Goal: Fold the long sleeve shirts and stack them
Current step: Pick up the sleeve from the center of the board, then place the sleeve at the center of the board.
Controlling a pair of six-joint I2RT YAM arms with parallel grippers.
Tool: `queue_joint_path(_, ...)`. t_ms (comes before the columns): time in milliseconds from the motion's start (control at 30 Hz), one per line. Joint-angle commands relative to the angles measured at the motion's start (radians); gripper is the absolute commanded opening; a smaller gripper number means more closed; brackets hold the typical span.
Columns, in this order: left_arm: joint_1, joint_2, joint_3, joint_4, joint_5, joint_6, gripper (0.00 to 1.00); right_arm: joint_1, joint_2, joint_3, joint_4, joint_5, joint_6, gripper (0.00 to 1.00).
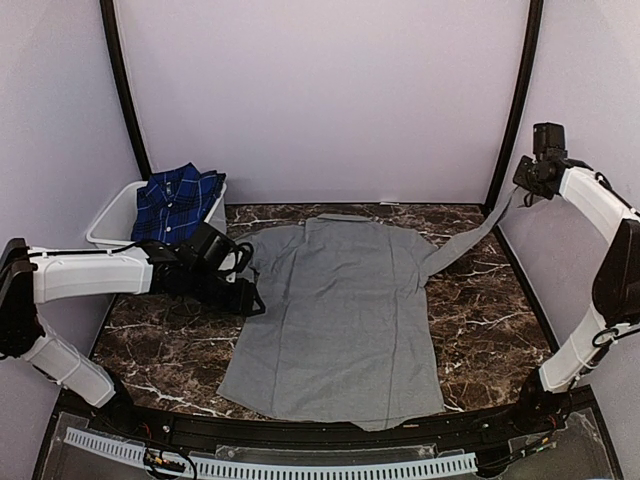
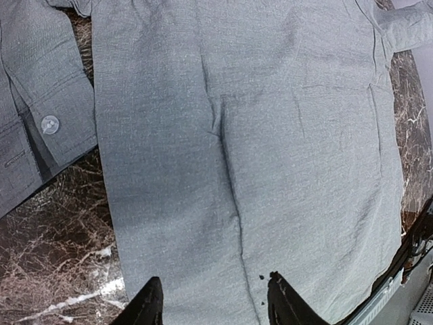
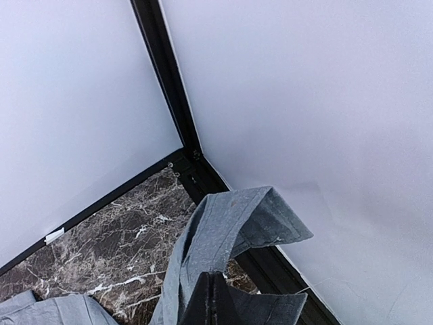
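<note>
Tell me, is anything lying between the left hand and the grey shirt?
Nothing visible does. The left hand hangs open directly above the grey shirt, bare cloth beneath its fingers; the plaid shirt sits apart in the tub.

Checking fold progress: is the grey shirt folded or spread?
Spread: grey shirt lies flat and unfolded; right gripper, shut, holds one sleeve stretched out to the side, lifted.

This is a robot test cell in a lab. Plain pale panels (image 1: 320,100) wall it in at 9, 12 and 3 o'clock, joined by black frame posts (image 1: 125,90). A dark marble-patterned tabletop (image 1: 490,320) carries the left arm (image 1: 80,275) and right arm (image 1: 600,200), bolted near a slotted white cable rail (image 1: 300,465) at 6 o'clock.
</note>
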Motion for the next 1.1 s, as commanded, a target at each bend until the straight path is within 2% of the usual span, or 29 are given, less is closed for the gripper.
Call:
queue_joint_path(0, 0.001, 0.011, 0.031, 0.002, 0.010, -0.007, 0.51, 0.022, -0.036, 0.033, 0.137, -0.059, -0.118, 0.00)
queue_joint_path(100, 0.001, 0.024, 0.037, 0.003, 0.012, -0.008, 0.51, 0.059, -0.040, 0.035, 0.185, -0.080, -0.182, 0.00)
queue_joint_path(267, 0.001, 0.043, 0.054, 0.009, 0.025, -0.014, 0.51, 0.180, -0.044, -0.006, 0.280, -0.244, -0.269, 0.00)
queue_joint_path(433, 0.001, 0.051, 0.075, 0.013, 0.026, -0.022, 0.51, 0.387, 0.009, -0.048, 0.308, -0.338, -0.325, 0.00)
queue_joint_path(600, 0.001, 0.055, 0.092, 0.011, 0.016, -0.023, 0.51, 0.632, 0.108, -0.112, 0.332, -0.426, -0.307, 0.00)
queue_joint_path(800, 0.001, 0.064, 0.101, 0.022, 0.018, -0.021, 0.52, 0.830, 0.172, -0.167, 0.352, -0.463, -0.268, 0.00)
queue_joint_path(867, 0.001, 0.076, 0.107, 0.031, 0.032, -0.020, 0.53, 0.850, 0.170, -0.175, 0.355, -0.476, -0.246, 0.09)
queue_joint_path(1000, 0.001, 0.109, 0.128, 0.054, 0.069, -0.027, 0.56, 0.858, 0.126, -0.201, 0.376, -0.493, -0.194, 0.41)
queue_joint_path(1067, 0.001, 0.124, 0.139, 0.074, 0.082, -0.033, 0.57, 0.858, 0.105, -0.210, 0.376, -0.473, -0.169, 0.51)
